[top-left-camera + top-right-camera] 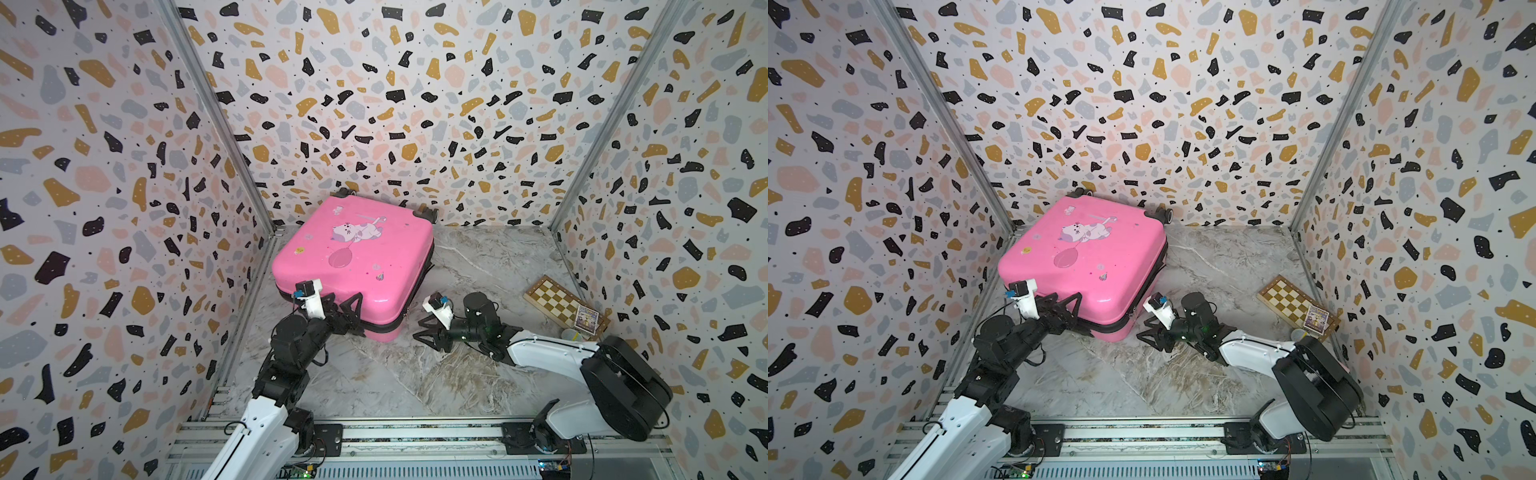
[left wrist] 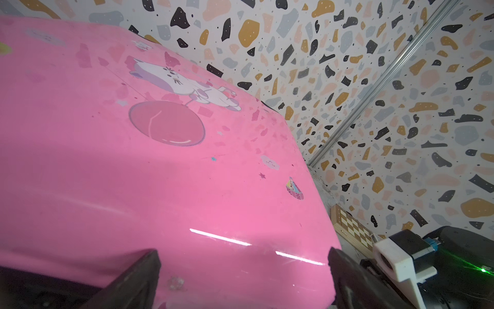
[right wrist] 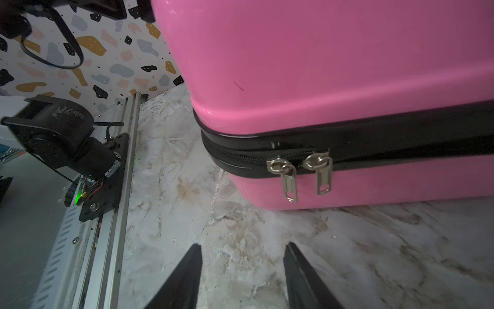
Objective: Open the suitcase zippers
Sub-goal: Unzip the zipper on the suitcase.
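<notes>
Wedge-shaped right end effector [image 3: 243, 244], glossy suitcase [image 3: 320, 67]

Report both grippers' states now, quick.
Left gripper: open wide, fingers spread at the suitcase's near edge, gripping nothing.
Right gripper: open, empty, short of the zipper pulls.

The left gripper [image 1: 360, 314] held its jaws spread wide, fingers [image 2: 139, 278] pointing forward from the sharply bent left arm [image 1: 266, 417]. The right gripper [image 1: 419, 331] lay low and turned sideways. Its jaws were part open with nothing between them, and the right arm [image 1: 548, 353] stretched flat behind them.
</notes>
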Robot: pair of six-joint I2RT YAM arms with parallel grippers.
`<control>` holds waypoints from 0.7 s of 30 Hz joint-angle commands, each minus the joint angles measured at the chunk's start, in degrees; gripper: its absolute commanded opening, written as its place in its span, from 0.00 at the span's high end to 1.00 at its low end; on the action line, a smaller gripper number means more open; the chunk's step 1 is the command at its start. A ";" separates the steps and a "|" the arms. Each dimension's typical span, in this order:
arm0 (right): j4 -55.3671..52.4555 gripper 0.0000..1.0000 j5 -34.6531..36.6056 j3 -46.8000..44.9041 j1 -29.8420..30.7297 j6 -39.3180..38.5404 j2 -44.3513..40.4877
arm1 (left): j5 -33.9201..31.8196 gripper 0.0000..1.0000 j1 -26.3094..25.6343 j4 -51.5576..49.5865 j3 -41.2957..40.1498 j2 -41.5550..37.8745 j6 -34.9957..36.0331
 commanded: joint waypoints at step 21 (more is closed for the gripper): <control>19.21 0.49 -4.68 4.75 -1.38 4.88 13.86 | 1.30 0.01 -0.40 4.92 -0.70 3.20 0.58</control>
